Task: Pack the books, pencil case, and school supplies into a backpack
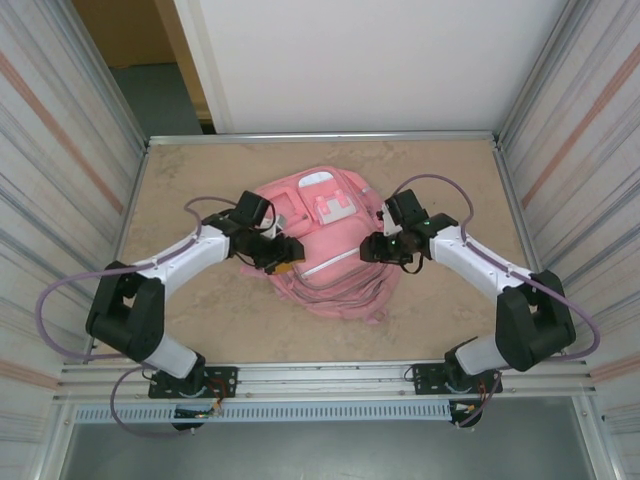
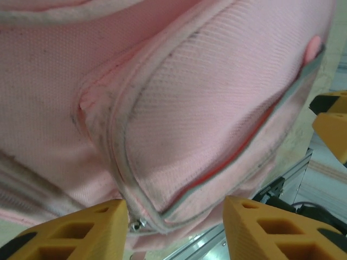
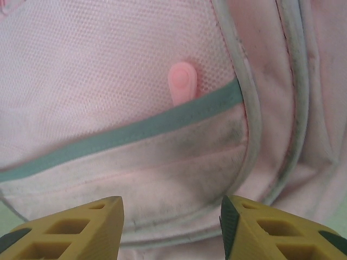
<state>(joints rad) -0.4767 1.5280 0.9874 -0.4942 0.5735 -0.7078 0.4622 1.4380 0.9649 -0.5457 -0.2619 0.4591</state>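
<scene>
**A:** Nearest the overhead camera, what sits along the bottom edge?

**B:** Both arm bases, the left base and the right base. They are bolted to a metal rail on the near side.

**A:** And the biggest thing beyond them?

**B:** That is the table, a mottled beige top between ribbed walls. Next in size is the backpack, pink, lying at the middle of the table. Its paler front pockets are toward the far side and its zipped edges are bunched toward the near side.

**A:** Where do the arms reach?

**B:** Both reach inward to the bag. The left gripper is at the bag's left edge and the right gripper is at its right edge, the two facing each other across the pink fabric.

**A:** Has either claw got hold of anything?

**B:** No. In the left wrist view the yellow fingers stand apart with a moderate gap. A bulging mesh pocket sits just beyond them, and nothing is pinched. The right wrist view shows the same: the jaws are parted and empty, close above the bag.

**A:** Any smaller details?

**B:** A grey-green trim band crosses the mesh under the right gripper. A rounded pink pull tab sits just above the band. Smallest of all is a metal zip slider, right beside one finger of the left gripper.
</scene>
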